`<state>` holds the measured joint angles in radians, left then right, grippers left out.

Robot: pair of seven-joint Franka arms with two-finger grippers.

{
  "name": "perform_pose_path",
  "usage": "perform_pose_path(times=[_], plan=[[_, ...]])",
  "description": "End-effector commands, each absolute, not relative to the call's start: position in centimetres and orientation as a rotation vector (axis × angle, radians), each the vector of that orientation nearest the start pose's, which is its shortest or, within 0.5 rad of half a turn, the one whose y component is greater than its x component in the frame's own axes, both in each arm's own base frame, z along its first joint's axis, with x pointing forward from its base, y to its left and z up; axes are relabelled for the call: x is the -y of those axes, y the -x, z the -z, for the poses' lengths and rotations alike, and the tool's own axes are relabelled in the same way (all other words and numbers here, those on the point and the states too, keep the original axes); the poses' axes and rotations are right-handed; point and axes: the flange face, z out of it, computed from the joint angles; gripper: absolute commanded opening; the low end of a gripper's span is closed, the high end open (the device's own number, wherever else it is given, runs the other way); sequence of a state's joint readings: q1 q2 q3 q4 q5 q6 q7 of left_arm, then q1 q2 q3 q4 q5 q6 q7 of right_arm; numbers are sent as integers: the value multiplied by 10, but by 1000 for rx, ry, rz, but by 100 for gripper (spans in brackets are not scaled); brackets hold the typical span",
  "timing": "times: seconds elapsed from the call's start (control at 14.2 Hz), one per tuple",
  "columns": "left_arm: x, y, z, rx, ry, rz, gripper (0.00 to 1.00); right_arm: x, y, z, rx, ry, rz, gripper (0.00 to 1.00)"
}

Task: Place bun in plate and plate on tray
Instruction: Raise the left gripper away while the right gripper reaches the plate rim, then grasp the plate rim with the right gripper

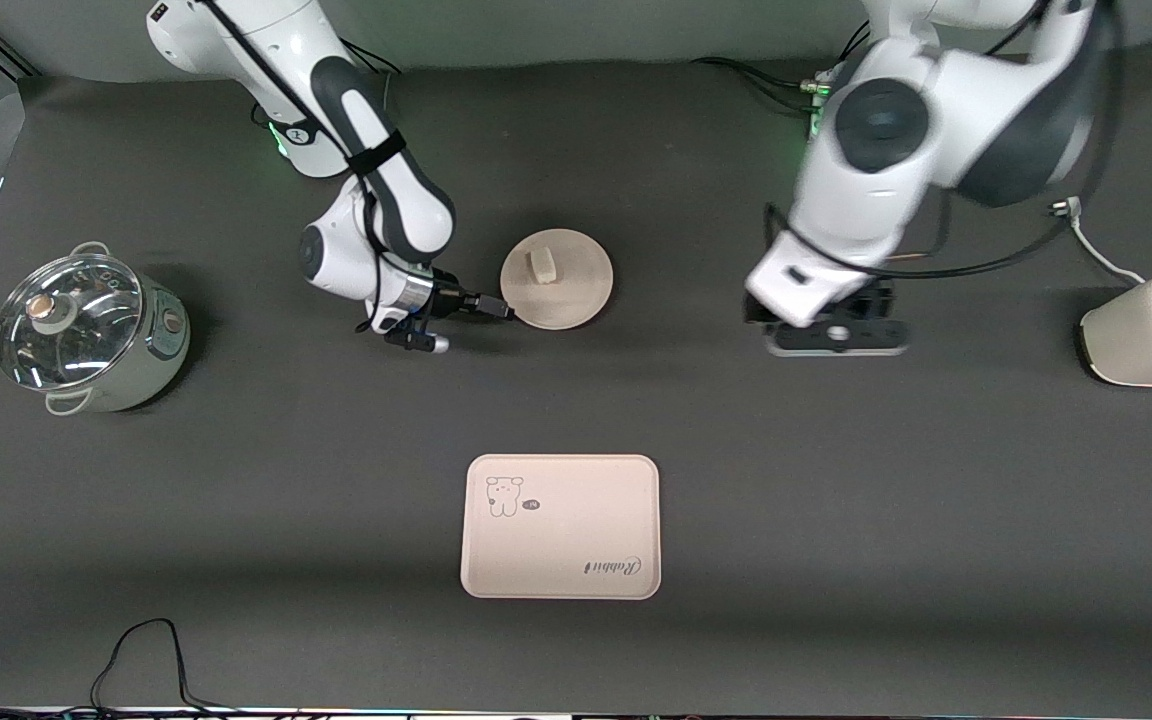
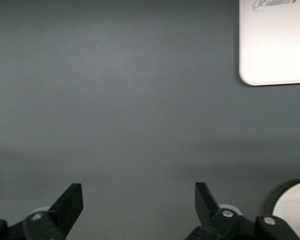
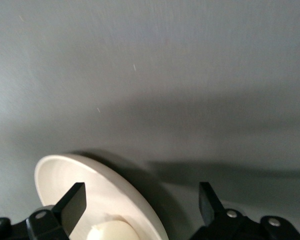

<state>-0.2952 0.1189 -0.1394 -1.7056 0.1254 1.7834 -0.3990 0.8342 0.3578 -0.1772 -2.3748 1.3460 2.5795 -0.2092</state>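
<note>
The round cream plate (image 1: 576,290) lies on the dark table with the small off-white bun (image 1: 541,263) on it. My right gripper (image 1: 504,311) is low at the plate's edge toward the right arm's end, open. In the right wrist view the plate's rim (image 3: 85,170) runs between the gripper's (image 3: 140,192) two fingers, with the bun (image 3: 112,232) close by. The rectangular tray (image 1: 561,525) with the bear drawing lies nearer the front camera, bare. My left gripper (image 1: 836,338) hovers open and empty over bare table toward the left arm's end (image 2: 139,192). A corner of the tray (image 2: 275,45) shows in its view.
A steel pot with a glass lid (image 1: 86,325) stands at the right arm's end. A cream toaster (image 1: 1151,330) with its cord stands at the left arm's end. A black cable (image 1: 146,650) lies at the table's front edge.
</note>
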Motion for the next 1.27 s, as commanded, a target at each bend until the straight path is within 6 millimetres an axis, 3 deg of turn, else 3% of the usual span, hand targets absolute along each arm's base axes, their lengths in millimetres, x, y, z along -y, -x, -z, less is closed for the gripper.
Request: perform_pose_path(times=[0.0,0.14,0.35,0.49,0.7,0.98,1.2], plan=[[179,-559,-536,-197,3043,-39,100,-294,-362,-160,-486,2597,-227,100],[147,-558,-555,-283,3034,-12,100,-295,-353,-156,-487,2619,-215,100],[90,-557,-572,-197,3037,6,100,-297,-349,-154,-474,2628,-220,99],[51,-560,-571,-202,3038,25,100,-296,-349,-152,-459,2638,-208,83],[44,-551,-567,-219,3034,35,100,-296,-350,-153,-457,2644,-192,53],[33,-549,-563,-179,3051,14,100,-301,-346,-155,-438,2655,-171,0],[26,-544,-562,-156,3077,-25,100,-303,-348,-162,-453,2645,-156,0]])
